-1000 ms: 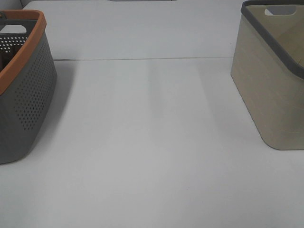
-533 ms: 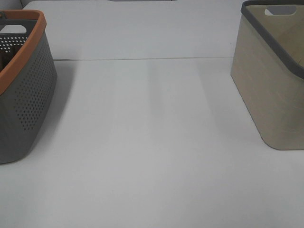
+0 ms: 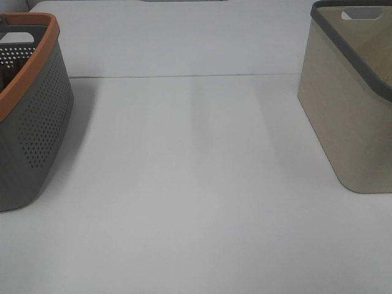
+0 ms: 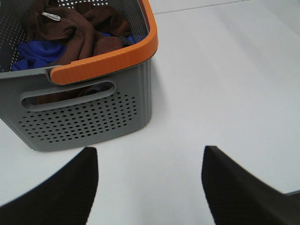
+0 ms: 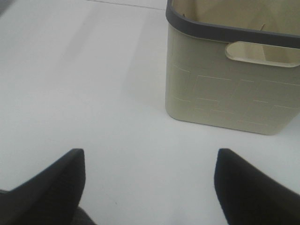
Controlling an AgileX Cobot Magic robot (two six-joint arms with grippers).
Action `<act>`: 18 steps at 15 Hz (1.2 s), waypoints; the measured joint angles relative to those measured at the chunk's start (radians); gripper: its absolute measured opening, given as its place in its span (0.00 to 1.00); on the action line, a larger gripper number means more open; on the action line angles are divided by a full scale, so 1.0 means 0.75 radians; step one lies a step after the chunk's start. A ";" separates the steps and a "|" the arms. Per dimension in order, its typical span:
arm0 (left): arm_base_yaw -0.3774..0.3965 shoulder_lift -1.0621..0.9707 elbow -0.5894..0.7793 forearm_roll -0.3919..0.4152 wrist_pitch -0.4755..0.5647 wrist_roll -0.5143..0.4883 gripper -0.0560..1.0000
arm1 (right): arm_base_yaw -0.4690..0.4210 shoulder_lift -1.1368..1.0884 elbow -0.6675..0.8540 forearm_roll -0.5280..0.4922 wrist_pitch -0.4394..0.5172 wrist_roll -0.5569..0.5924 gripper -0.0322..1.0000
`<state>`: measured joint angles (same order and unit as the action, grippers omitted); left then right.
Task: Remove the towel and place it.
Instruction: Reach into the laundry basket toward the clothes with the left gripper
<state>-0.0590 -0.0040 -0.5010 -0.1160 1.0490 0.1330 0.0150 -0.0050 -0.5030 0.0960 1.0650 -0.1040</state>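
Jaws, left: left gripper (image 4: 150, 152) spread wide, holding nothing, short of the grey basket (image 4: 84, 117);
Grey basket: orange rim; brown towel (image 4: 79, 33) heaped inside, partly over blue cloth (image 4: 33, 54);
Table (image 3: 196, 184): white, spans the gap between baskets;
Beige basket (image 5: 225, 93): interior only partly seen;
Jaws, right: right gripper (image 5: 150, 154) spread, holding nothing;
Risk: a deep pinch could drag the blue cloth out too; fingers may catch the rim

White matte table (image 3: 196, 202) fills most of the exterior view. A thin seam (image 3: 184, 76) runs straight across it toward the far side, with more white surface beyond. Light is even and diffuse, without glare.
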 joint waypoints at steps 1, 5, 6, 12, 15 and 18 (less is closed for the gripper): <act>0.000 0.000 0.000 0.000 0.000 0.000 0.64 | 0.000 0.000 0.000 0.000 0.000 0.000 0.74; 0.000 0.000 0.000 0.000 0.000 0.000 0.64 | 0.000 0.000 0.000 0.000 0.000 0.000 0.74; 0.000 0.000 0.000 0.000 0.000 0.000 0.64 | 0.000 0.000 0.000 0.000 0.000 0.000 0.74; 0.000 0.000 0.000 -0.024 0.000 0.000 0.64 | 0.000 0.000 0.000 0.000 0.000 0.000 0.74; 0.000 0.000 0.000 -0.024 0.000 0.000 0.64 | 0.000 0.000 0.000 0.000 0.000 0.000 0.74; 0.000 0.000 0.000 -0.023 0.000 0.000 0.64 | 0.000 0.000 0.000 0.000 0.000 0.000 0.74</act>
<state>-0.0590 -0.0040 -0.5010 -0.1330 1.0490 0.1330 0.0150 -0.0050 -0.5030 0.0960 1.0650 -0.1040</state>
